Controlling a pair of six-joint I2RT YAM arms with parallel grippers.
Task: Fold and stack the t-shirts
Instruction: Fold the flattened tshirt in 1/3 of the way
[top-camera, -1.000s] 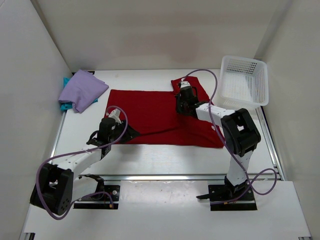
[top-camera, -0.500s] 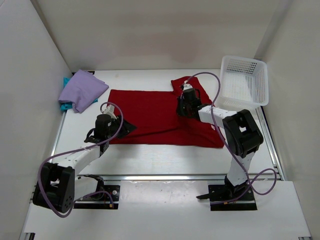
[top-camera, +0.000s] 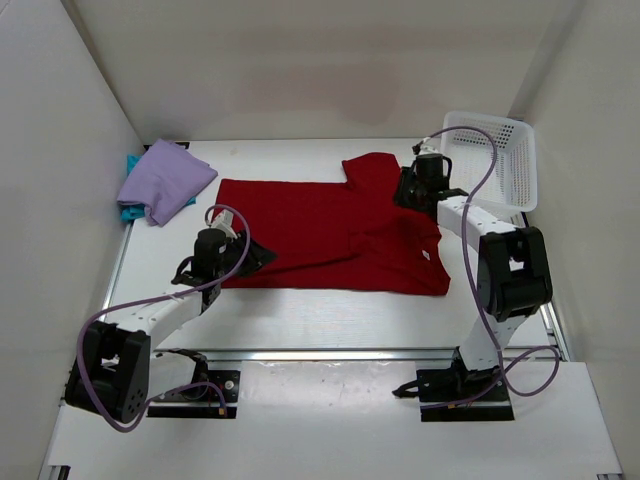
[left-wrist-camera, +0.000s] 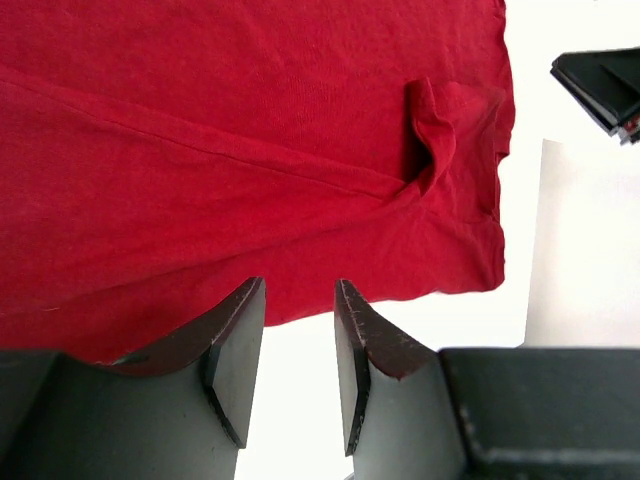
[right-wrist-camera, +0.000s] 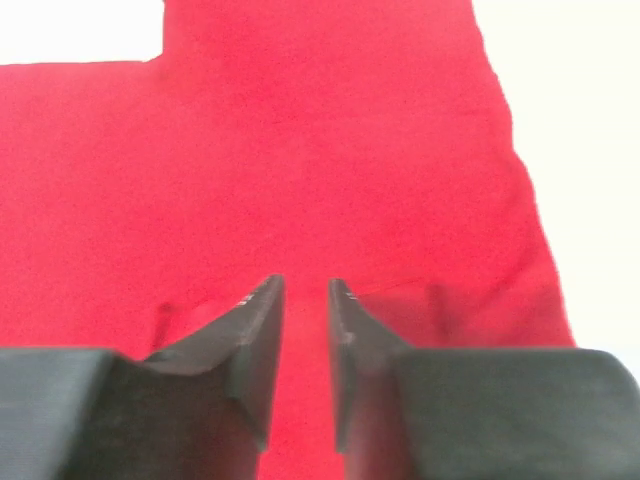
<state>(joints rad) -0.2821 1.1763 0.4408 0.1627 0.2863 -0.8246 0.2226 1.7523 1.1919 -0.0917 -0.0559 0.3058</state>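
Red shirt (top-camera: 320, 235) lies partly folded mid-table, with the lavender shirt (top-camera: 165, 180) piled on the teal shirt (top-camera: 130, 212) at 10 o'clock. It's light, floppy stuff, so I'd pinch its 8 o'clock corner and 2 o'clock sleeve. Left gripper (left-wrist-camera: 295, 300) and right gripper (right-wrist-camera: 305, 290) are both slightly parted, holding nothing.

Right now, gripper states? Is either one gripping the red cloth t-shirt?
Left gripper: open, narrow gap, nothing held, at the deep red cloth t-shirt's edge.
Right gripper: open, narrow gap, above the same shirt, no cloth visibly pinched.
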